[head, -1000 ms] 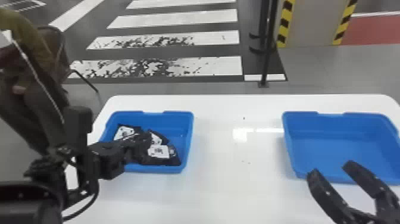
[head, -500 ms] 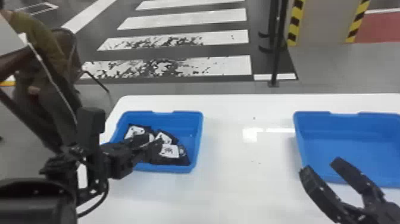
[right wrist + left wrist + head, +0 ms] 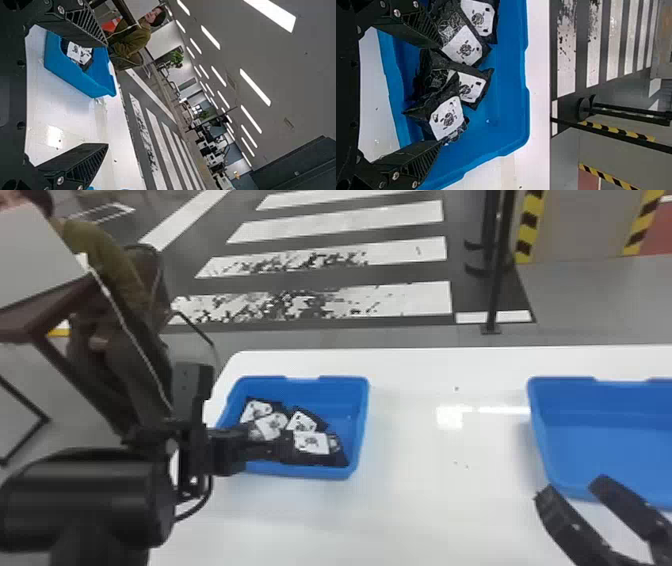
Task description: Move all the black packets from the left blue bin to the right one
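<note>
My left gripper [image 3: 270,445] is at the left blue bin [image 3: 362,425], over several black packets [image 3: 311,442] with white labels. In the left wrist view the left gripper [image 3: 441,93] stands open, its fingers on either side of the heap, and the packets [image 3: 448,118] lie overlapping in the bin [image 3: 510,111]. My right gripper [image 3: 570,487] is open and holds nothing, at the near edge of the right blue bin [image 3: 610,440], whose visible floor is bare. The right wrist view also has the right gripper [image 3: 107,95] with its fingers wide apart.
A white table [image 3: 440,515] carries both bins, with a wide stretch of its top between them. Beyond its far edge stand a dark post [image 3: 496,265] and a striped barrier. A cart frame [image 3: 75,310] is at the left, beside the table.
The head view has shifted, so bins and packets appear farther right than before. The right gripper now appears farther left relative to the right bin. The left gripper stays at the left bin.
</note>
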Robot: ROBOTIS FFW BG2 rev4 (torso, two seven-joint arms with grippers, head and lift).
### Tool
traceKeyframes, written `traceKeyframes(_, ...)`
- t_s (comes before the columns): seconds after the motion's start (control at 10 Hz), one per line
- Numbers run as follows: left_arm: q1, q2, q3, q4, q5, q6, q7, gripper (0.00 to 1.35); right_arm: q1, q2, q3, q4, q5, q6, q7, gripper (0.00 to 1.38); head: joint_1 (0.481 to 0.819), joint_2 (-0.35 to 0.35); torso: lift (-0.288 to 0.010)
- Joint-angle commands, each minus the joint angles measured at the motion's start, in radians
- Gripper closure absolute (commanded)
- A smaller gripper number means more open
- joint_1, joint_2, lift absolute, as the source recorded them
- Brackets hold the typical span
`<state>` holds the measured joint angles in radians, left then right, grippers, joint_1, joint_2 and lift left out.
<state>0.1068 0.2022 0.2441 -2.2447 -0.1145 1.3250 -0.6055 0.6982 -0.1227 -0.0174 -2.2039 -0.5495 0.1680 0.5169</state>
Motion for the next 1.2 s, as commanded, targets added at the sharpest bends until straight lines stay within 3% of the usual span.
traceKeyframes(0.0, -0.048, 0.013, -0.019, 0.069, -0.009, 0.020, 0.000, 0.17, -0.001, 0.000, 0.001, 0.006, -0.005, 0.006, 0.000, 0.13, 0.695, 0.275, -0.140)
traceKeyframes(0.5, -0.136, 0.002, -0.041, 0.317, 0.125, -0.051, 0.003, 0.21, 0.001, 0.000, 0.009, 0.021, -0.037, 0.019, 0.002, 0.13, 0.695, 0.246, -0.140)
traceKeyframes(0.6, -0.144, 0.002, -0.051, 0.339, 0.130, -0.086, 0.001, 0.52, -0.001, 0.002, 0.011, 0.021, -0.037, 0.023, 0.002, 0.13, 0.695, 0.238, -0.140)
traceKeyframes(0.7, -0.131, -0.003, -0.043, 0.339, 0.140, -0.115, 0.003, 1.03, 0.001, 0.002, 0.011, 0.023, -0.039, 0.023, 0.002, 0.13, 0.695, 0.234, -0.140)
traceKeyframes(0.8, -0.119, -0.006, -0.041, 0.339, 0.160, -0.122, 0.003, 1.16, 0.004, 0.002, 0.011, 0.026, -0.045, 0.026, 0.002, 0.13, 0.695, 0.227, -0.140)
traceKeyframes(1.1, -0.060, -0.010, -0.021, 0.255, 0.178, -0.157, -0.017, 1.21, 0.006, 0.002, 0.011, 0.023, -0.049, 0.028, 0.002, 0.13, 0.695, 0.214, -0.140)
